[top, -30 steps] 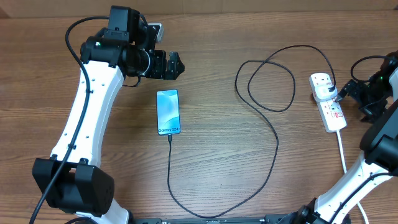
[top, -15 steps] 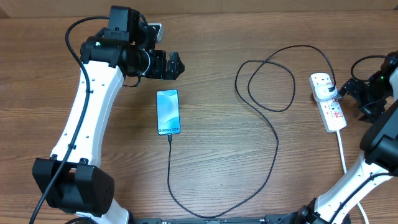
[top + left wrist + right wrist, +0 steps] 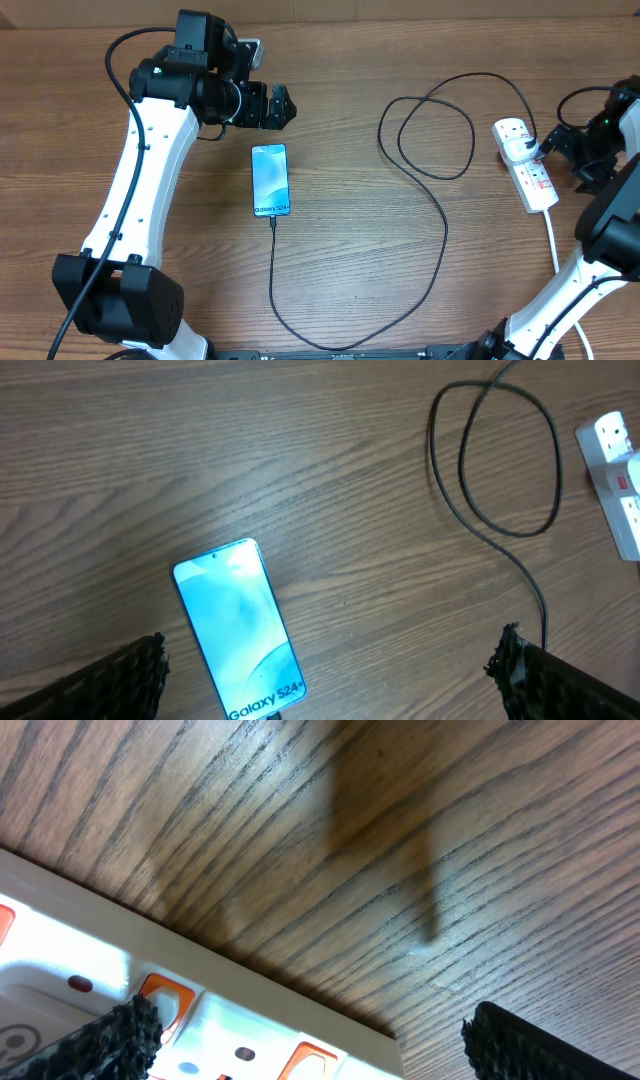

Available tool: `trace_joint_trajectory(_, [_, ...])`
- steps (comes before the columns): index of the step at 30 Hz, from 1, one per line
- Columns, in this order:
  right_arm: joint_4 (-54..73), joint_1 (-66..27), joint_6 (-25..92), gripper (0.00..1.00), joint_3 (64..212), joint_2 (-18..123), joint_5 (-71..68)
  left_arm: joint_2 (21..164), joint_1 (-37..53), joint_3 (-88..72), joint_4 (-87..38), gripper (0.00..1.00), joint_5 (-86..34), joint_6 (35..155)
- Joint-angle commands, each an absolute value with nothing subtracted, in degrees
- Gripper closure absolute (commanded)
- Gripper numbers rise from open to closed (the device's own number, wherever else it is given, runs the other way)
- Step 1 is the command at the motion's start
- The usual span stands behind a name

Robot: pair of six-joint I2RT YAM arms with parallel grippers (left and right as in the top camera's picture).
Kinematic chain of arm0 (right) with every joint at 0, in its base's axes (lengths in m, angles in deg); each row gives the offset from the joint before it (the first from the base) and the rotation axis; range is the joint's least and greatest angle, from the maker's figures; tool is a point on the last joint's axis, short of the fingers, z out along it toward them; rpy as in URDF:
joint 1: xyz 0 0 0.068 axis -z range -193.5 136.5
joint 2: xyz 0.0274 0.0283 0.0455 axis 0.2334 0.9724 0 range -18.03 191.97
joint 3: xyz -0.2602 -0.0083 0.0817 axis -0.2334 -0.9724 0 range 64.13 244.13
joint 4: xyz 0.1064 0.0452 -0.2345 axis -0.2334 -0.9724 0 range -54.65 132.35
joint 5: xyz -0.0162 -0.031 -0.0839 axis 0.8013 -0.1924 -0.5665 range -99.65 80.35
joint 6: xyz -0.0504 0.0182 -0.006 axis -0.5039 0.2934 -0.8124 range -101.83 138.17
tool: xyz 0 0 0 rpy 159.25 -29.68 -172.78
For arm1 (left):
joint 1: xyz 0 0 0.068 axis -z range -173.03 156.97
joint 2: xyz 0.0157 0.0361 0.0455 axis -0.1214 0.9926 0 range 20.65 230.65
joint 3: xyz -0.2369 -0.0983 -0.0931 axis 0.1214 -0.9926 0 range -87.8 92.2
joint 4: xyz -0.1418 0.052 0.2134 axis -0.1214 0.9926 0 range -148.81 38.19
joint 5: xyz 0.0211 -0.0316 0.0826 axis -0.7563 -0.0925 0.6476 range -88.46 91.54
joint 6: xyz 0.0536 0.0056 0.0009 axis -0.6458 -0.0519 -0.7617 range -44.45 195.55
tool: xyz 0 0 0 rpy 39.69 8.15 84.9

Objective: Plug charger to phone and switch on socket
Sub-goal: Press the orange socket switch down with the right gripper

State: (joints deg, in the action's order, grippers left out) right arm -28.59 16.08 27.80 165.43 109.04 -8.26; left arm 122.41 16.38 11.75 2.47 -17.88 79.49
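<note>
The socket (image 3: 527, 165) lies near the right edge, and we see its top end nudged a little left since a moment ago. Our right tool (image 3: 565, 158), fingers spread, has edged closer beside it. The charger (image 3: 440, 230) loops to the lit phone (image 3: 270, 180), unmoved, its tip meeting the lower edge. Our left tool (image 3: 283, 105) hangs open just beyond the phone. The surface (image 3: 350, 80) is brown wood grain.

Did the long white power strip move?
Yes. The far end of the white power strip swung slightly left, toward the black cable loop; its near end stayed.
</note>
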Motion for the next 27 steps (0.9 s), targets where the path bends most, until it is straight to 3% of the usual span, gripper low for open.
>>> trace_joint_trajectory(1, [-28.7,14.6,28.4,0.0,165.7,110.0,-7.2,120.9,16.8,12.5,2.5,0.01,-17.5,77.6])
trace_joint_trajectory(27, [-29.0,14.6,28.2,0.0,162.8,110.0,-9.2,120.9,16.8,12.5,2.4,0.0,-17.6,77.7])
